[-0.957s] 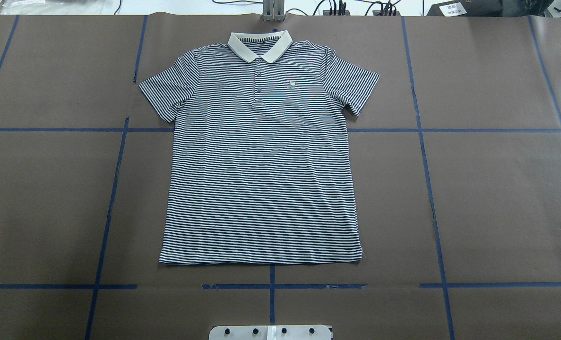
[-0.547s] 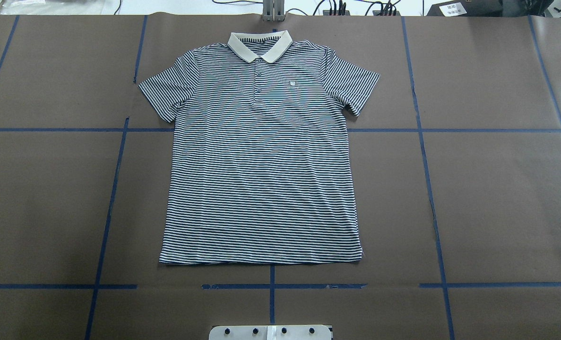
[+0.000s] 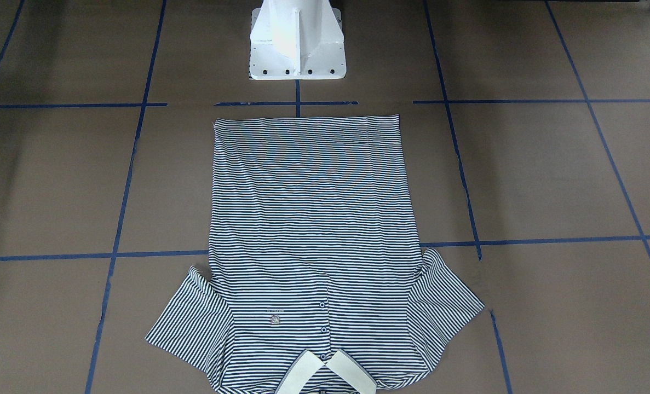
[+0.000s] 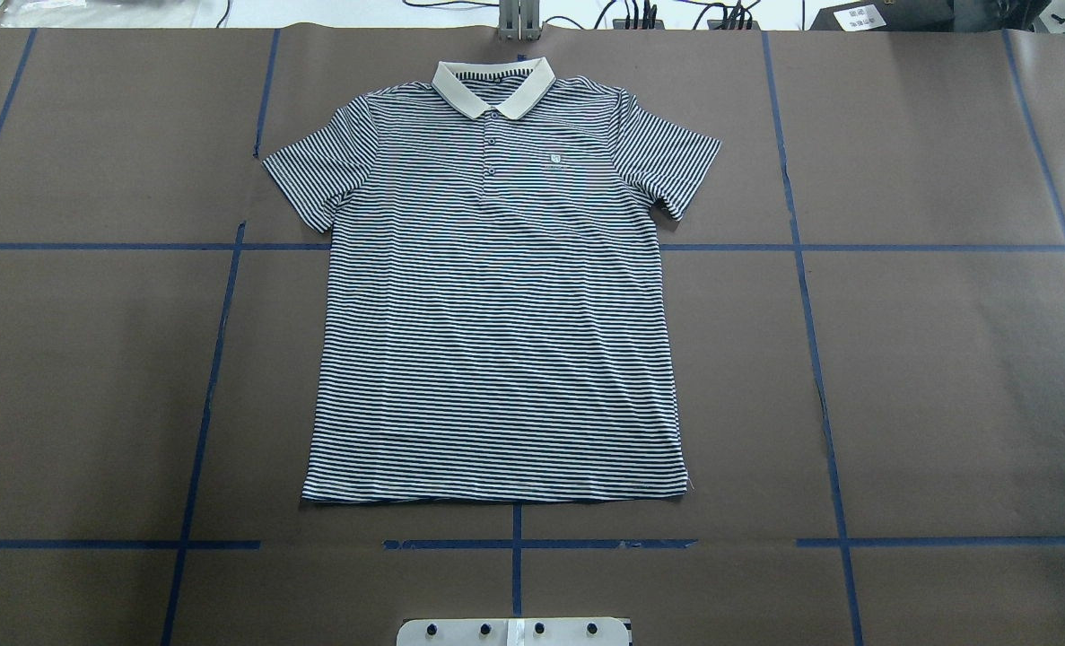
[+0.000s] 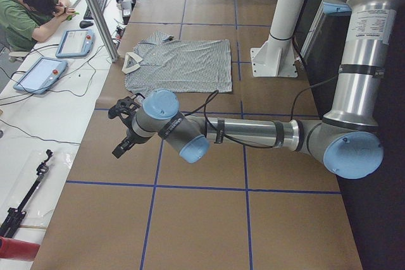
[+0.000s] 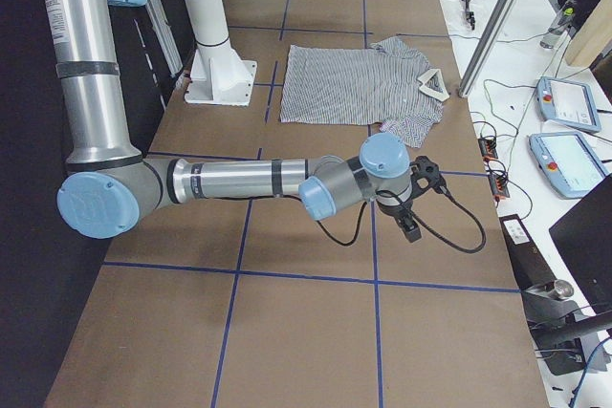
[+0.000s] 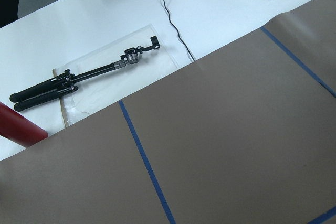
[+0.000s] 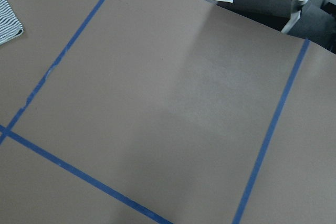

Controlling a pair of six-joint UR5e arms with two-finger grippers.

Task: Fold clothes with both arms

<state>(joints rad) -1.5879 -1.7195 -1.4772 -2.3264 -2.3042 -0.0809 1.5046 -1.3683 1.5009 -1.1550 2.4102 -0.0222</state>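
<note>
**Exterior front-facing.** The polo shirt [image 3: 311, 230] lies flat and front up on the brown table [image 3: 549, 175]. Its hem is near the white pedestal [image 3: 297, 41] and its cream collar is at the far side from it. Both sleeves are spread out.

**Overhead exterior.** The polo shirt [image 4: 496, 341] is spread across the crossing of the blue tape lines [image 4: 815, 359]. Compared with the pictures from 1.0 s and 0.5 s ago, nothing differs. The outline, the sleeves and the collar lie exactly as before.

**Exterior left.** The left arm [image 5: 247, 132] reaches out high over the table. The left hand [image 5: 123, 132] hangs above bare paper. The shirt lies beyond the hand and well apart from it. This hand is open. A person [image 5: 28, 7] sits at a side desk past the shirt.

**Exterior right.** The right arm [image 6: 239, 181] is stretched out likewise. The right hand [image 6: 409, 212] is over bare table, with the shirt ahead of it, near but apart. Its fingers are open.

**Left wrist-mounted.** Below the left hand lie brown paper and tape lines. Past the table's edge a black tripod [image 7: 79, 77] lies on a white surface.

**Right wrist-mounted.** Below the right hand is bare taped paper. A striped corner of the shirt [image 8: 8, 22] shows at the upper left edge.
</note>
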